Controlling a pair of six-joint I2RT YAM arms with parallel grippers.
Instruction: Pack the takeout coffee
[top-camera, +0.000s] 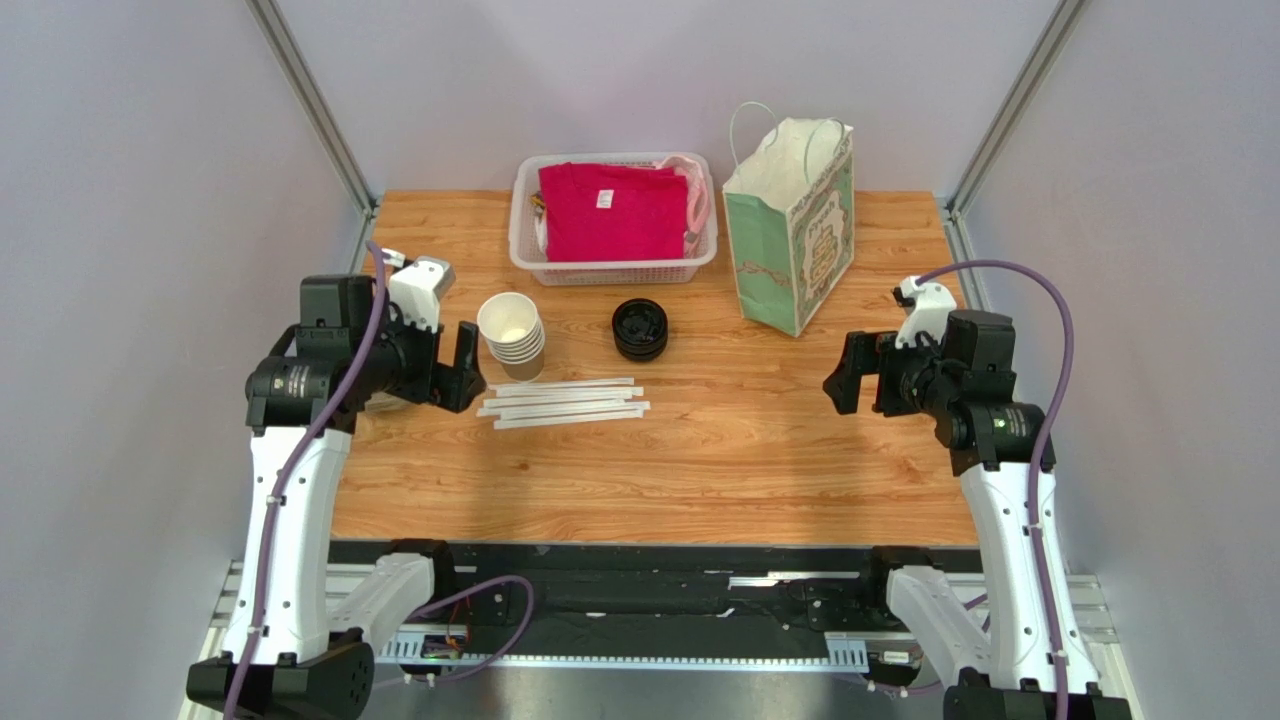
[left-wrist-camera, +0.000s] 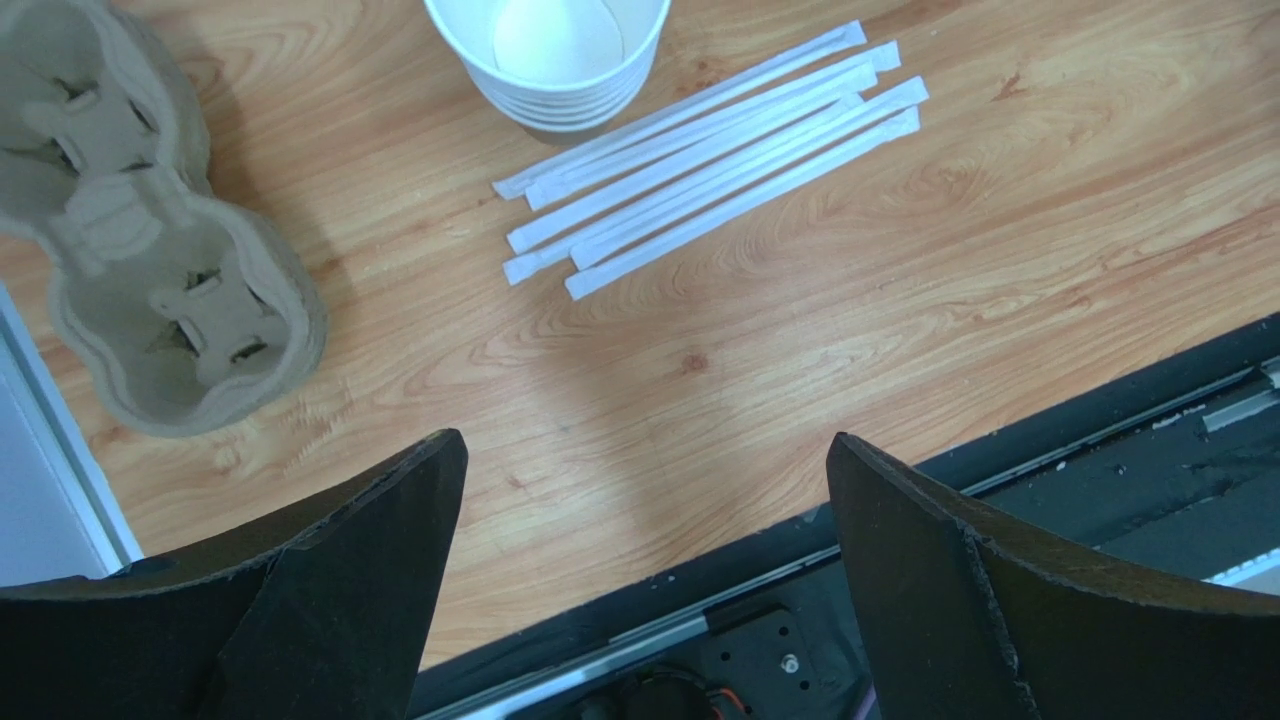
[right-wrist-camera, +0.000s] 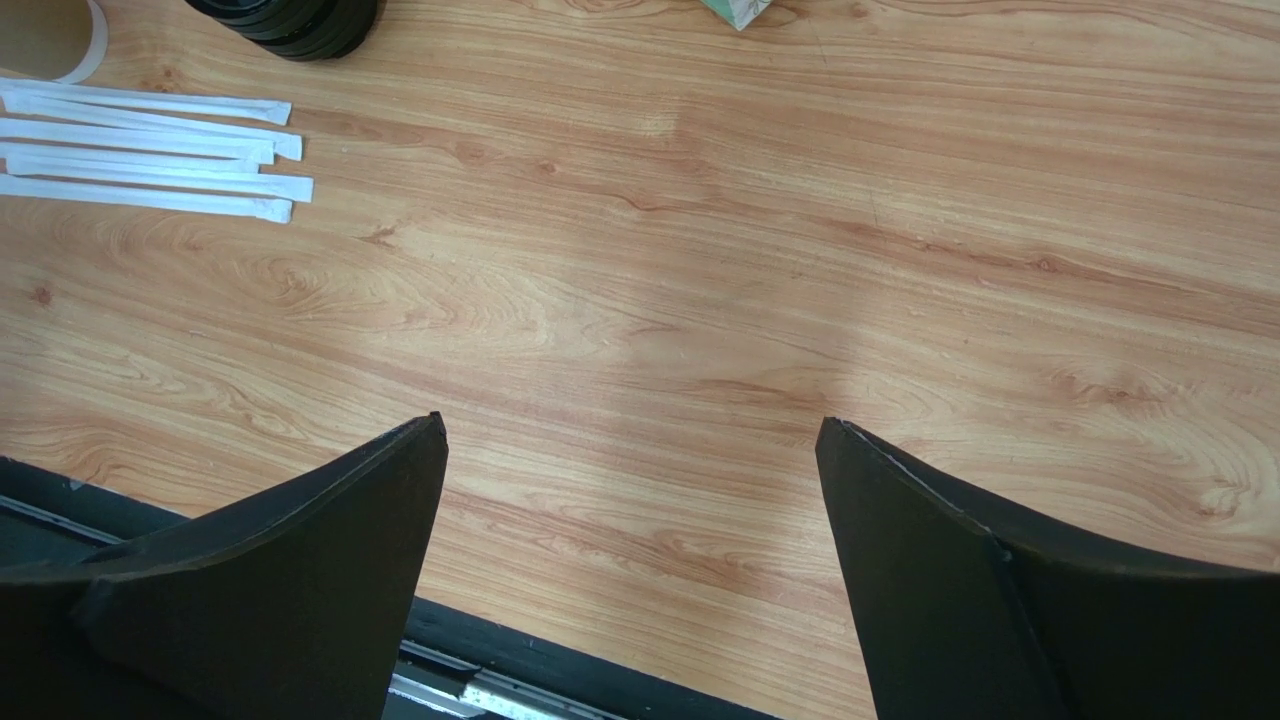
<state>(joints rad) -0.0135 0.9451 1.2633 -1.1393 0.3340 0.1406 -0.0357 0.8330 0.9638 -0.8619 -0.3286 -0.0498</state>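
The takeout coffee things are in view. A stack of nested paper cups (top-camera: 511, 330) (left-wrist-camera: 549, 53) stands left of centre, with a pile of black lids (top-camera: 640, 327) (right-wrist-camera: 293, 23) to its right. My left gripper (top-camera: 458, 368) (left-wrist-camera: 643, 438) hovers open over bare wood near the table's front edge, just left of the cups, with nothing between its fingers. My right gripper (top-camera: 854, 383) (right-wrist-camera: 631, 420) is open and empty too, over the right part of the table.
Several wrapped straws (top-camera: 564, 402) (left-wrist-camera: 706, 158) lie in front of the cups. A cardboard cup carrier (left-wrist-camera: 150, 255) sits under the left arm. A green paper bag (top-camera: 792, 225) stands at the back right, next to a white basket (top-camera: 526, 248) that holds a pink cloth.
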